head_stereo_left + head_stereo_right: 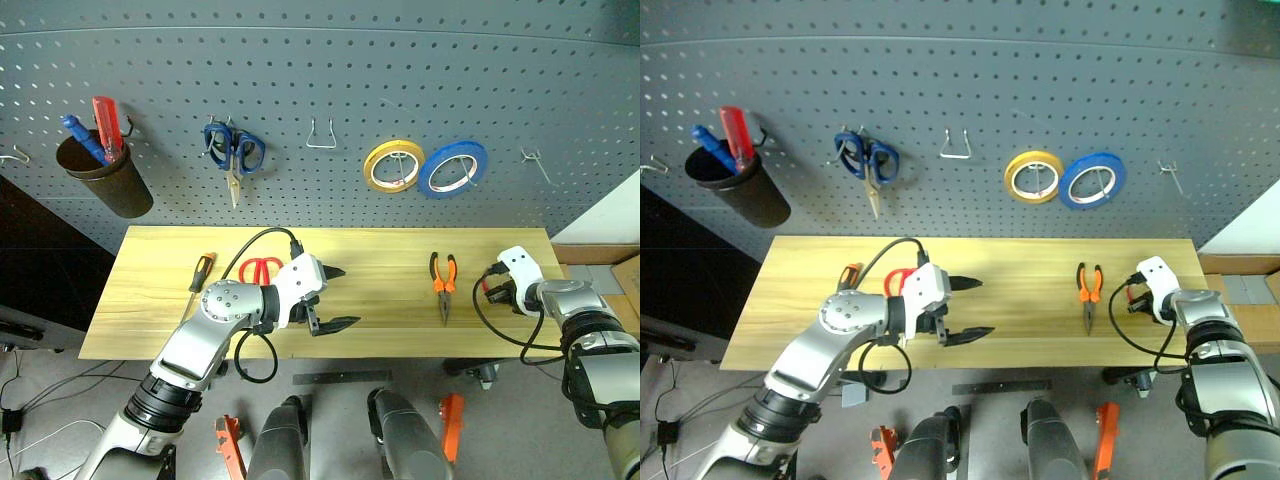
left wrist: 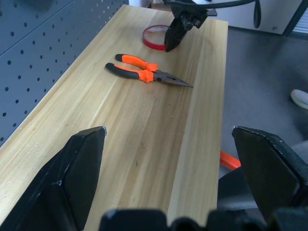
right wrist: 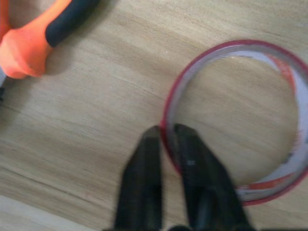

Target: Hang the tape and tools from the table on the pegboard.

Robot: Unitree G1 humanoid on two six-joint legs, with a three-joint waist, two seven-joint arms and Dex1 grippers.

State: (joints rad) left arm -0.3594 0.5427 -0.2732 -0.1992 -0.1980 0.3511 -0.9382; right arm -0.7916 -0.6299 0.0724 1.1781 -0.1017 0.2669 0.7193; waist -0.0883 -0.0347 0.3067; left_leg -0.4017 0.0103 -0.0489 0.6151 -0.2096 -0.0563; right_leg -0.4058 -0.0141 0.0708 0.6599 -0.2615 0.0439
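The thin red tape lies flat on the light wooden table near its right end. My right gripper points down at it, shut on the ring's rim, one finger inside the ring and one outside. The orange-and-black pliers lie just left of that gripper. Red-handled scissors and the slim screwdriver lie on the table's left part. My left gripper hovers open above the table's middle, pointing right, with nothing between its fingers. The dark grey pegboard rises behind the table.
Blue-handled scissors, a yellow roll and a blue roll hang on the pegboard. A black cup with tools hangs at its left. Bare hooks sit at the middle and far right.
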